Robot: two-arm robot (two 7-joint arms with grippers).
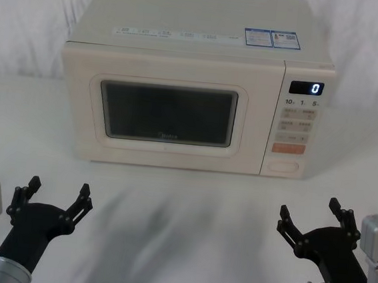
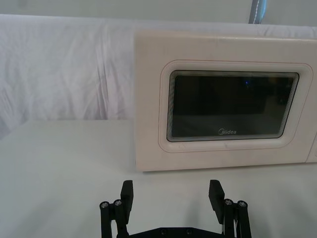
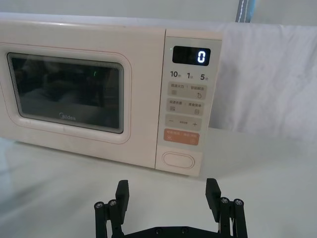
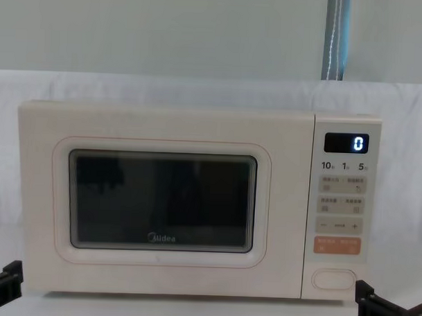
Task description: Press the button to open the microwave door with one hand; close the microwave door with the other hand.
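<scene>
A cream microwave stands at the back of the white table. Its microwave door (image 1: 72, 103) (image 2: 148, 114) (image 3: 138, 84) (image 4: 36, 193) is shut flush, with a dark window and a Midea logo. The button (image 1: 283, 167) (image 3: 179, 159) (image 4: 334, 279), a wide blank pill shape, sits at the bottom of the control panel under the orange keys. My left gripper (image 1: 56, 194) (image 2: 171, 194) hovers open near the table's front left, well short of the door. My right gripper (image 1: 314, 214) (image 3: 167, 192) hovers open at the front right, facing the control panel from a distance.
The display (image 1: 306, 88) reads 0. A white cloth covers the table (image 1: 183, 201) and the backdrop behind the microwave. Open table surface lies between both grippers and the microwave's front.
</scene>
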